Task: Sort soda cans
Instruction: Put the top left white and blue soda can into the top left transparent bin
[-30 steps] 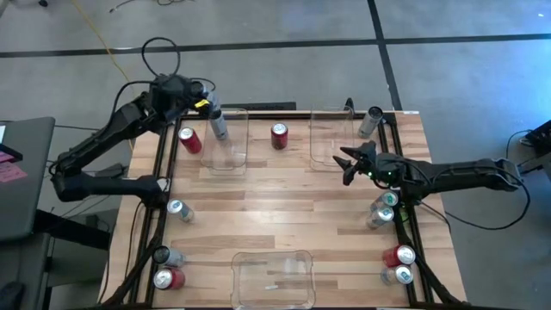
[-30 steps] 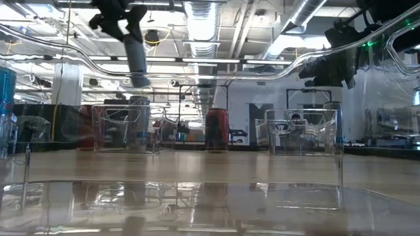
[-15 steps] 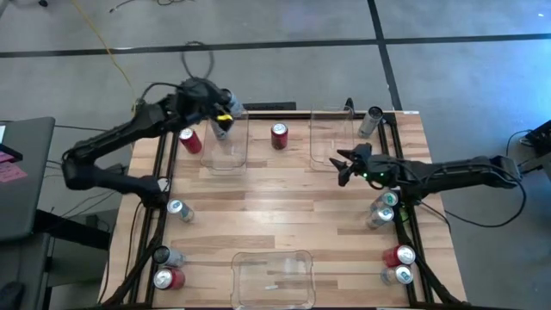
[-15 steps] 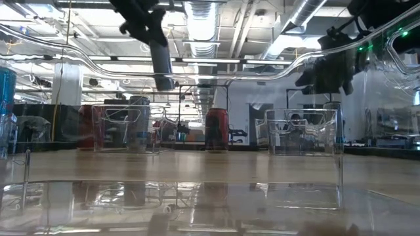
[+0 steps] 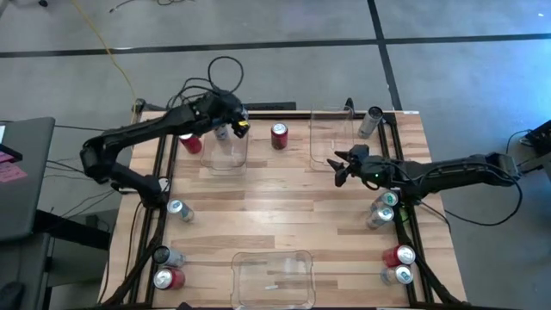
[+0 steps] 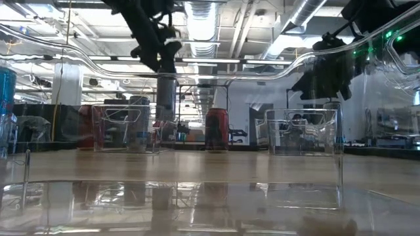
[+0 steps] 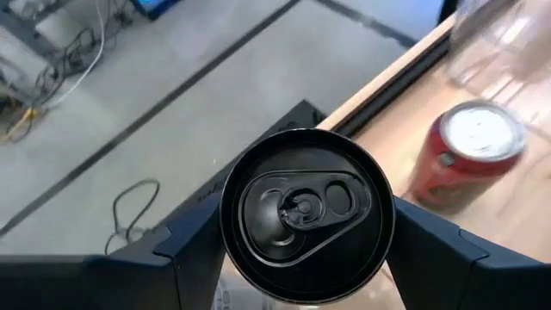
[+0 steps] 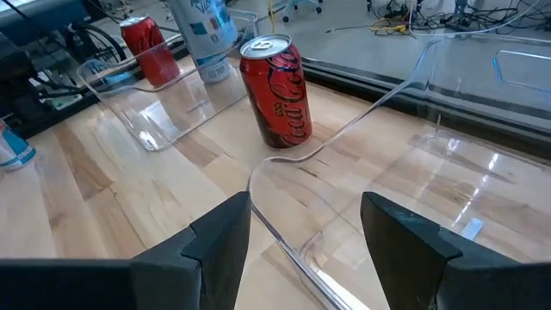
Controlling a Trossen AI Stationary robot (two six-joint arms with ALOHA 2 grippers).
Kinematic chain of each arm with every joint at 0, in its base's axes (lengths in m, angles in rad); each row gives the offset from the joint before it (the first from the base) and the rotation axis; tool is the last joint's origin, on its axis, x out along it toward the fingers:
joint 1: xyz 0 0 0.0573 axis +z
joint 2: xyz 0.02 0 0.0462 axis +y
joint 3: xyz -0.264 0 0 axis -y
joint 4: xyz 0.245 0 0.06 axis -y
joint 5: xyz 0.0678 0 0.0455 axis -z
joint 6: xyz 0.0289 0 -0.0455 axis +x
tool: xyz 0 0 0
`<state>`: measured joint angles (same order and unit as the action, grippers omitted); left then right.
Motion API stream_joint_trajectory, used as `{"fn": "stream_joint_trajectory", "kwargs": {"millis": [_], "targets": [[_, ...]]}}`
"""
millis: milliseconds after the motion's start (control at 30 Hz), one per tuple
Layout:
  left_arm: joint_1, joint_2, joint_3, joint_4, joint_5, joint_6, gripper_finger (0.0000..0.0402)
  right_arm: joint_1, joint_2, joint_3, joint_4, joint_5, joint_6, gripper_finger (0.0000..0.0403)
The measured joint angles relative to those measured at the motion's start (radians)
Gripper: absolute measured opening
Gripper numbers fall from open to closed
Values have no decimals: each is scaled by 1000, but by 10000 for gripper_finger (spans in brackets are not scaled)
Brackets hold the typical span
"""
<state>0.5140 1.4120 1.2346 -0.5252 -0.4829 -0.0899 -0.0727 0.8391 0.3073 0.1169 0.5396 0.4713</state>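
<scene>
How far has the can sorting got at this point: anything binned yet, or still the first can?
No clear plastic bin shows a can resting inside. In hand: the left gripper holds a silver-and-blue soda can upright over the rear-left clear plastic bin. The right gripper, open, hovers by the rear-right clear bin. Left: the red can between those bins, and the cans along both table edges.

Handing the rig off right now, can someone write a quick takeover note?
Left gripper: shut on a silver can, held over the far-left clear bin.
Right gripper: open, empty, at the far-right clear bin, facing the upright red can between the bins.
Done: no can visibly lying in any bin.
Left: release this can, then sort the cans along both table edges.
</scene>
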Motion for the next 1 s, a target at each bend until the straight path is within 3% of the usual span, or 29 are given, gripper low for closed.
{"fn": "stream_joint_trajectory", "kwargs": {"millis": [233, 533, 1000], "targets": [[40, 16, -98, 36, -37, -95, 262, -1, 0, 0, 1, 0, 0, 242], [61, 8, -189, 180, 2, -109, 262, -2, 0, 0, 1, 2, 0, 242], [75, 19, -194, 181, 18, -122, 269, -2, 0, 0, 4, 3, 3, 242]]}}
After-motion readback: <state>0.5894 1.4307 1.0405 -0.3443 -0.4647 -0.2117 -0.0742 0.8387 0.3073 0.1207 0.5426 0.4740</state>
